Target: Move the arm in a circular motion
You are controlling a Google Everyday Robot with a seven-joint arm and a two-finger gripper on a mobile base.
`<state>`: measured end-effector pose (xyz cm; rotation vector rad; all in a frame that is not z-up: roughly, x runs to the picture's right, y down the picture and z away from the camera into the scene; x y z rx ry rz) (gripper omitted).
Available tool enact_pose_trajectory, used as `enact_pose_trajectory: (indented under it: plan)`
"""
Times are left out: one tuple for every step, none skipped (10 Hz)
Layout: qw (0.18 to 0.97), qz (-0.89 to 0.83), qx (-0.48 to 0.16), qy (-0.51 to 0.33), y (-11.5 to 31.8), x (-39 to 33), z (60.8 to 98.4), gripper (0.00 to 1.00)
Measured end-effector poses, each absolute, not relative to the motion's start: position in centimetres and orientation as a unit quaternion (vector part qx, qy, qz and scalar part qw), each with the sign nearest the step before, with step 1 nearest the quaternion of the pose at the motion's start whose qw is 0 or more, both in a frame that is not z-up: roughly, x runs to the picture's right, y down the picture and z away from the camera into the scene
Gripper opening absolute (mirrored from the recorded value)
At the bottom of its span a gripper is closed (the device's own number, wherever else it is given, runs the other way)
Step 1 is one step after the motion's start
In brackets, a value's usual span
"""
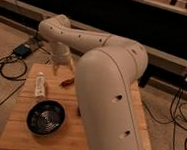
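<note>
Camera view has the gripper (pixel 58 68) hanging well above the far left part of a wooden table (pixel 68 137) and pointing down. It is part open, and nothing can be seen in it. Below it, to the right and a little nearer, lies a small red thing (pixel 67 81). Near it on the left lies a white bottle (pixel 39 84), and the gripper seems to touch neither of them. Further toward the camera sits a black bowl (pixel 46 117), well apart from the gripper. Above the gripper comes the short wrist, then the rounded elbow (pixel 55 28). From there the arm (pixel 111 86) runs to the right and bends down into a very thick cream-white segment, which fills the middle of the view and hides much of the table. Beyond the gripper on the left, cables (pixel 2 70) lie on the floor. A circular motion leaves no mark on the things, so this one moment cannot say how much of the circle is done. My judgement is that the arm is somewhere inside its sweep, near the far left side of it, and that some part of the circle remains to do.
</note>
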<state>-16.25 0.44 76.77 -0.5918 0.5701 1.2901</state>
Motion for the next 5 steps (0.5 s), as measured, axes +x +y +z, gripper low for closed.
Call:
enact_pose_trajectory:
  plan:
    - [0.727, 0.574, -0.278, 0.255, 2.2, -17.6, 75.6, 0.65]
    - [0.732, 0.565, -0.286, 0.251, 3.9, -18.6, 74.2, 0.65]
    - [0.733, 0.563, -0.291, 0.247, 5.2, -19.0, 73.0, 0.65]
    - [0.732, 0.563, -0.293, 0.247, 6.4, -18.7, 71.7, 0.65]
    - [0.727, 0.571, -0.291, 0.249, 7.5, -17.7, 70.3, 0.65]
